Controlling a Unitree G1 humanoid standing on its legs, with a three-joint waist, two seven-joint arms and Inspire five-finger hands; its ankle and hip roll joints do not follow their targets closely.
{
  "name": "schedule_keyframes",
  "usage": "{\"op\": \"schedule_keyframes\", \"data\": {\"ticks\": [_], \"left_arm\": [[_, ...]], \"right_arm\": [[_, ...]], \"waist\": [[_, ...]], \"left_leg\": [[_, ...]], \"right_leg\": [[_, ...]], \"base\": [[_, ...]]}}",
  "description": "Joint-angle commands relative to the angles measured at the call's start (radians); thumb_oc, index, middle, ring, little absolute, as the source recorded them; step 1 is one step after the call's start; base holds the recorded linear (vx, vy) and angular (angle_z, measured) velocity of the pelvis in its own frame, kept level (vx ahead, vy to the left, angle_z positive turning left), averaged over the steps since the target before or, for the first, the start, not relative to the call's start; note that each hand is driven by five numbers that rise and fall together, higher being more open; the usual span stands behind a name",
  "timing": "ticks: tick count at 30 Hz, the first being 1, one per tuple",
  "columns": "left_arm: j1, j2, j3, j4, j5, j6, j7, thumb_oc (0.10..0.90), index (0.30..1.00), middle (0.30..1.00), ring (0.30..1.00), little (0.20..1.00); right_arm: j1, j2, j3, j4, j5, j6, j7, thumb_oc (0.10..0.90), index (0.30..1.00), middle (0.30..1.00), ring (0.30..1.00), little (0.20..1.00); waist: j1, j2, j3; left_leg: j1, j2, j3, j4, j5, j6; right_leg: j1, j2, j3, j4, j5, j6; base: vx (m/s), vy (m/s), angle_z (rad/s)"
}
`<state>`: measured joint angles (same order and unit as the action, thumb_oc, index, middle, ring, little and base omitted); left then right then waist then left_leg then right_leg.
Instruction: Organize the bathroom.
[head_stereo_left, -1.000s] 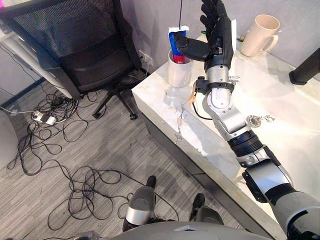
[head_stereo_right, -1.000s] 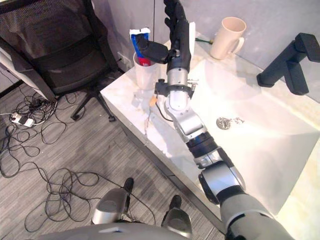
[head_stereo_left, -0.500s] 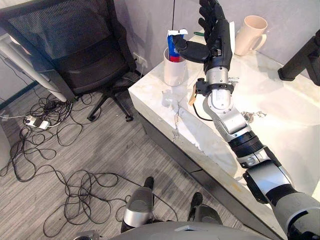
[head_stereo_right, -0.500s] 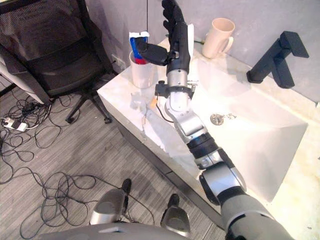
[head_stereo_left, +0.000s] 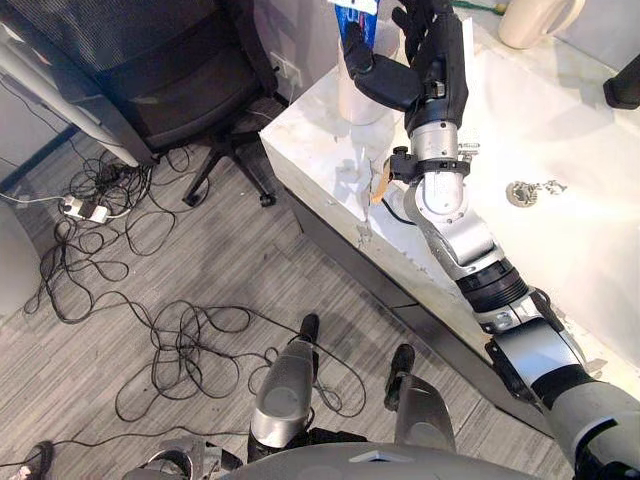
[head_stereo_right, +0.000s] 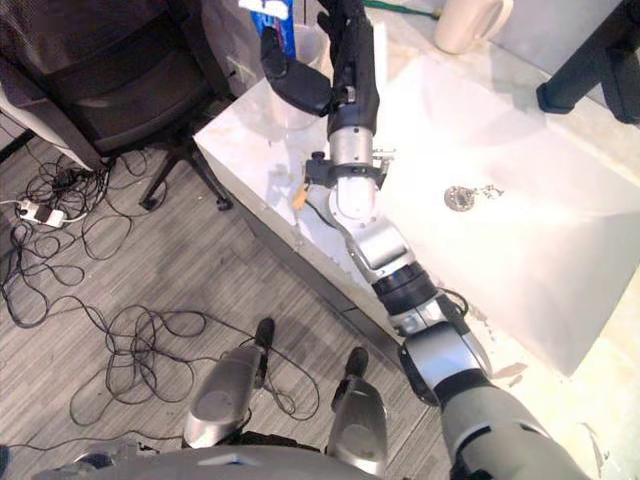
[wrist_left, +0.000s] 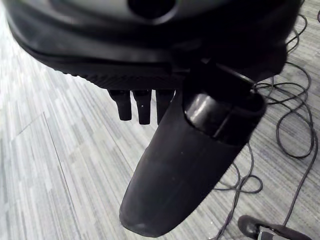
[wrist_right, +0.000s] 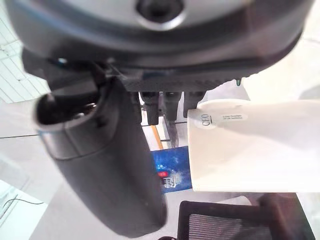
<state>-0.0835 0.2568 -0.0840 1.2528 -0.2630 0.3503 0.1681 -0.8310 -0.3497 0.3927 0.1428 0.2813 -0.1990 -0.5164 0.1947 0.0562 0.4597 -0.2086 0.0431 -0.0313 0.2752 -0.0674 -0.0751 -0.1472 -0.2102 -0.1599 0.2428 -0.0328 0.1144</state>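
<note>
The toothpaste tube (head_stereo_left: 356, 12) stands upright in the white cup (head_stereo_right: 300, 75) at the corner of the marble bench (head_stereo_left: 520, 120), close to the bench's edge above the floor. I judge the tube light and soft: it should dent under pressure, its printed skin looks slick, and squeezing the body hard could force paste out. The flat crimped end sticking above the rim is the place to pinch, or the sides just below it. The cup is probably ceramic or hard plastic, rigid and easy to tip, so any sideways pull on the tube could drag it toward the edge.

My right hand (head_stereo_left: 425, 50) is reached far out over the bench, arm nearly straight, fingers extended and loose beside the cup, thumb (head_stereo_right: 290, 80) swung wide across the front of the cup just beside the tube; nothing is clamped. In my right wrist view the blue tube (wrist_right: 172, 167) and the cup show past my fingers. My left hand (wrist_left: 190, 150) hangs low over the wood-look floor, thumb straight, empty.
</note>
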Motion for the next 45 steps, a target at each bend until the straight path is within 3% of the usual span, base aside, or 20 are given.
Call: {"op": "schedule_keyframes", "data": {"ticks": [1, 12, 32, 41, 45], "left_arm": [[0.057, 0.081, -0.059, 0.049, 0.026, 0.036, 0.018, 0.8, 0.9, 0.9, 0.9, 0.9], [0.088, 0.073, -0.056, 0.052, 0.089, 0.013, 0.004, 0.8, 0.9, 0.9, 0.9, 0.9], [0.112, 0.087, -0.059, 0.061, 0.169, 0.02, -0.038, 0.8, 0.9, 0.9, 0.9, 0.9], [0.147, 0.073, -0.034, 0.062, 0.19, 0.007, -0.023, 0.8, 0.9, 0.9, 0.9, 0.9], [0.154, 0.079, -0.026, 0.052, 0.168, -0.052, -0.01, 0.8, 0.9, 0.9, 0.9, 0.9]], "right_arm": [[-0.097, -0.012, -0.042, -0.069, -0.034, -0.028, 0.012, 0.8, 0.9, 0.9, 0.9, 0.9], [-0.074, -0.048, -0.053, -0.027, -0.042, -0.003, 0.012, 0.8, 0.9, 0.9, 0.9, 0.9], [-0.05, -0.142, -0.099, 0.006, -0.065, 0.031, 0.005, 0.8, 0.9, 0.9, 0.9, 0.9], [-0.023, -0.347, -0.239, -0.122, 0.043, -0.015, 0.007, 0.8, 0.9, 0.9, 0.9, 0.9], [-0.031, -0.521, -0.328, -0.11, 0.124, 0.018, -0.067, 0.8, 0.9, 0.9, 0.9, 0.9]], "waist": [[0.018, -0.046, -0.049], [-0.005, -0.074, -0.101], [-0.032, -0.082, -0.159], [-0.068, -0.115, -0.225], [-0.092, -0.133, -0.26]], "left_leg": [[0.032, 0.041, -0.017, -0.02, 0.019, -0.003], [0.094, 0.049, 0.014, -0.047, 0.002, -0.003], [0.17, 0.037, 0.034, -0.077, -0.024, -0.001], [0.208, 0.045, 0.045, -0.099, -0.041, -0.001], [0.23, 0.054, 0.058, -0.121, -0.044, -0.002]], "right_leg": [[0.015, -0.108, 0.052, -0.016, 0.021, 0.092], [0.057, -0.084, 0.074, -0.066, 0.029, 0.098], [0.109, -0.07, 0.09, -0.107, 0.03, 0.096], [0.124, -0.056, 0.092, -0.116, 0.02, 0.103], [0.134, -0.042, 0.096, -0.127, 0.015, 0.1]], "base": [[0.0, 0.0, 0.0], [0.02, -0.001, -0.08], [0.02, 0.004, -0.06], [0.02, 0.018, -0.06], [0.02, 0.011, -0.08]]}}
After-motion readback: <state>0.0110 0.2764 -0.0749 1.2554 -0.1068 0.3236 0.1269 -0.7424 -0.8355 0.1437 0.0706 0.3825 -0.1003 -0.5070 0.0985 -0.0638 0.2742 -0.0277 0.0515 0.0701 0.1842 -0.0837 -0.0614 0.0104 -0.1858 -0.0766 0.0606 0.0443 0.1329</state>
